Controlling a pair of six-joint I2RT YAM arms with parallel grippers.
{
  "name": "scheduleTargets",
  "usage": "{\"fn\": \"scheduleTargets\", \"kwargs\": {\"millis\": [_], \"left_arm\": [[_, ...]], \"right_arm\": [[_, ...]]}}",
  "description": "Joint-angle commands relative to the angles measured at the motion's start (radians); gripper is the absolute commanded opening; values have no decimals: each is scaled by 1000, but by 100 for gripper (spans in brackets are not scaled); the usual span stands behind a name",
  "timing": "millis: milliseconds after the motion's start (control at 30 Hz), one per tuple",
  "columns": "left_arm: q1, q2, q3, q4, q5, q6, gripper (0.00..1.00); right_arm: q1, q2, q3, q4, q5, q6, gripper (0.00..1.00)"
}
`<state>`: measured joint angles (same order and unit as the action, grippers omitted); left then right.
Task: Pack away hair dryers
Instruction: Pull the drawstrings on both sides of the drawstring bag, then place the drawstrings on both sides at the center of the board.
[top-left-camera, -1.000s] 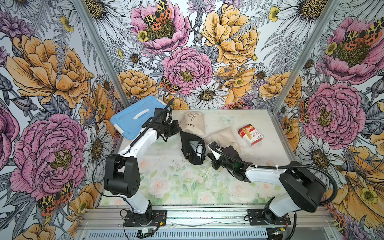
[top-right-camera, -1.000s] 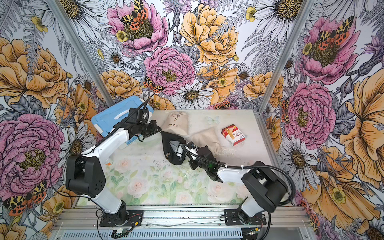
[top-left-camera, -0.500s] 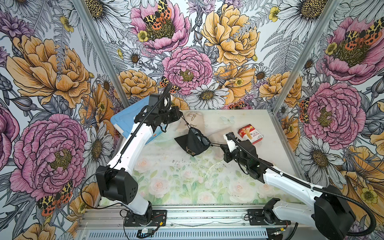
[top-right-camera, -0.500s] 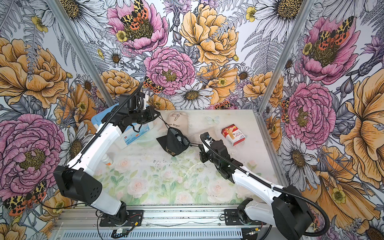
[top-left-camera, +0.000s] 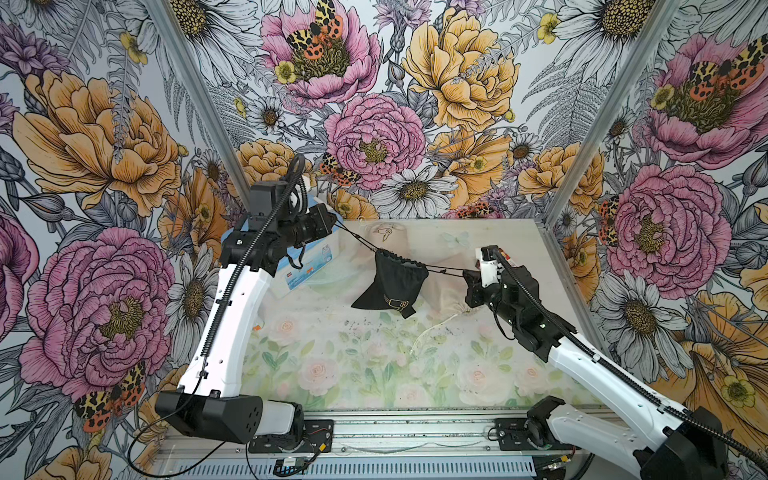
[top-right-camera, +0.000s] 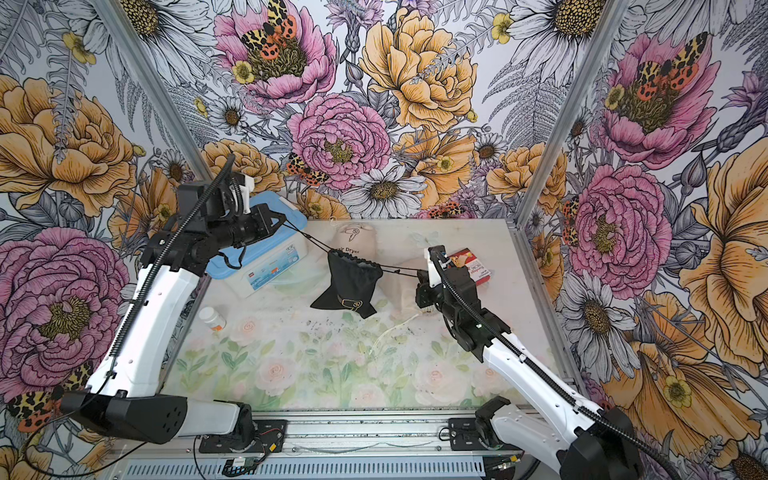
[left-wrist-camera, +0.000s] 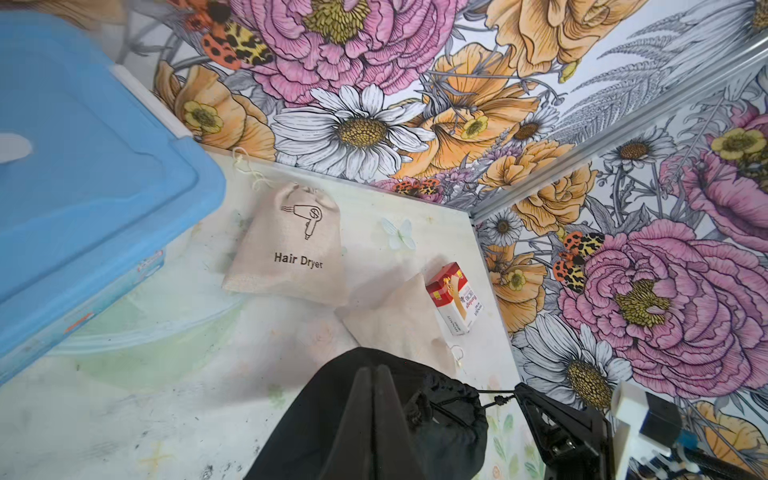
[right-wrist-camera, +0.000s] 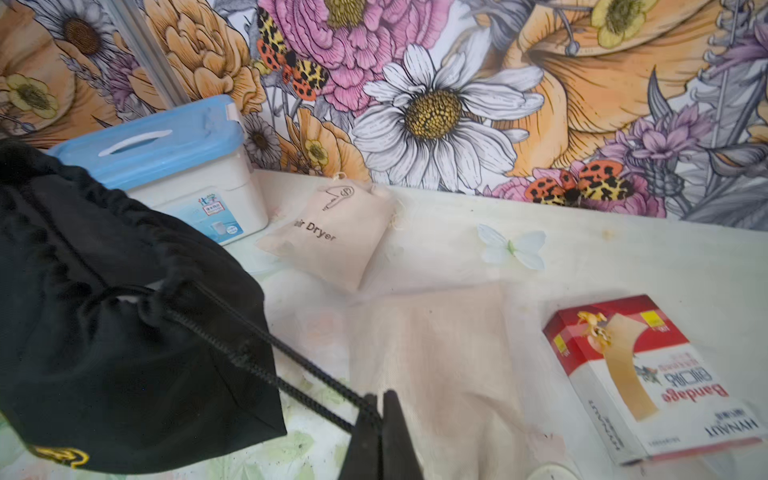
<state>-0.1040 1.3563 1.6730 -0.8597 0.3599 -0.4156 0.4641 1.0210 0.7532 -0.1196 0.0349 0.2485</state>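
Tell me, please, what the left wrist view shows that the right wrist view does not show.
Only the left wrist view shows the left claw, shut. Only the right wrist view shows the gold print on the black pouch. Both show that pouch, its drawstring running into the shut right claw, the beige pouch printed Hair Dryer, the flat beige pouch, the red bandage box, the blue-lidded box and the butterfly.

Farther apart left tool (top-left-camera: 334, 219) and right tool (top-left-camera: 467, 275), drawstrings (top-left-camera: 444, 272) tightened (mouth cinched), black pouch (top-left-camera: 392, 284) lifted.
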Motion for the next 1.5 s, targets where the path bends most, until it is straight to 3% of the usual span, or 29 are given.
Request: {"fn": "scheduleTargets", "kwargs": {"millis": [0, 167, 600, 667, 800, 1067, 1200, 1300, 1400, 1467], "left_arm": [[76, -25, -37, 18, -8, 24, 0], [146, -6, -95, 22, -13, 36, 0], [165, 199, -80, 50, -109, 52, 0], [155, 259, -34, 54, -85, 44, 0], [76, 387, 99, 54, -141, 67, 0], [-48, 724, 466, 17, -127, 54, 0], [-89, 834, 568, 11, -134, 55, 17], [-106, 889, 615, 9, -118, 52, 34], [-118, 890, 645, 11, -113, 60, 65], [-129, 860, 656, 11, -124, 91, 73]], "right_arm": [[-61, -22, 27, -73, 56, 34, 0], [-169, 24, 27, -81, -10, 69, 0], [-380, 275, 109, -75, -39, 120, 0], [-383, 342, 157, -60, -53, 112, 0], [-383, 490, 272, -38, -99, 120, 0], [-368, 717, 482, -29, -179, 120, 0], [-345, 758, 535, -29, -210, 111, 6], [-321, 753, 570, -29, -220, 92, 24], [-302, 708, 589, -31, -208, 67, 44], [-300, 652, 583, -30, -181, 54, 50]]}}
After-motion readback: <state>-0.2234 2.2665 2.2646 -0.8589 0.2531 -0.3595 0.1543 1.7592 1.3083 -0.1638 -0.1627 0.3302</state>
